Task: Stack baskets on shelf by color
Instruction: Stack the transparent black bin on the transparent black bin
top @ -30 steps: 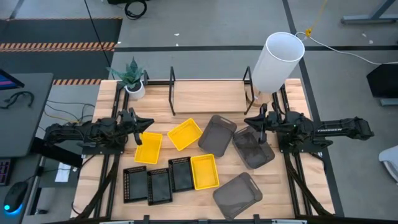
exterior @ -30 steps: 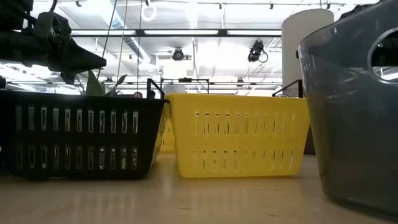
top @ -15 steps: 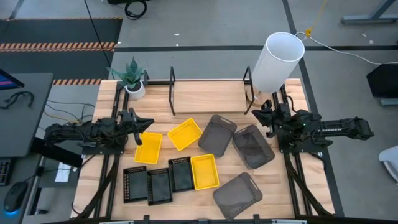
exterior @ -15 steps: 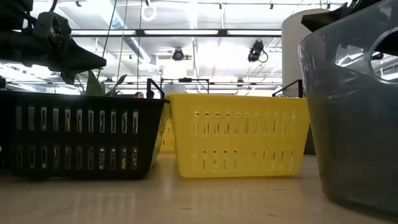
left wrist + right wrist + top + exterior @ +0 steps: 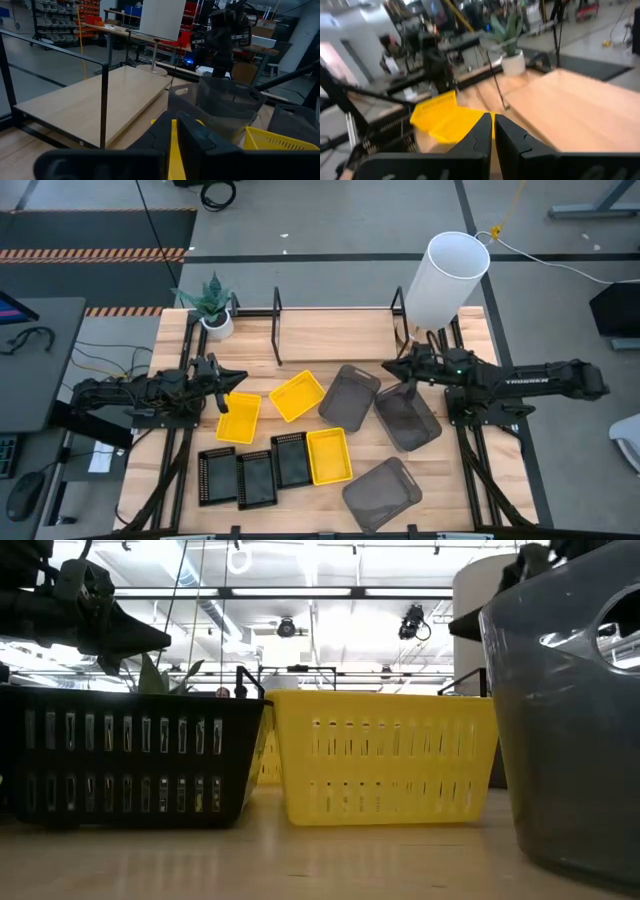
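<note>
Several baskets lie loose on the plank table: yellow ones, black ones and smoky grey ones, each resting on its bottom. The shelf, a light board between black bars, stands at the far side with nothing on it. My right gripper is shut and points level toward the table's left, above the gap between two grey baskets. My left gripper waits shut above the left yellow basket's far end.
A tall white cylinder stands at the shelf's right end, just behind my right arm. A small potted plant sits at the shelf's left end. Bare tabletop shows between the shelf and the baskets.
My right gripper has risen a little and swung toward the table's left edge, out over the far rims of the grey baskets, rolling about its own axis as it went. Its fingers stay shut. The baskets have not moved.
</note>
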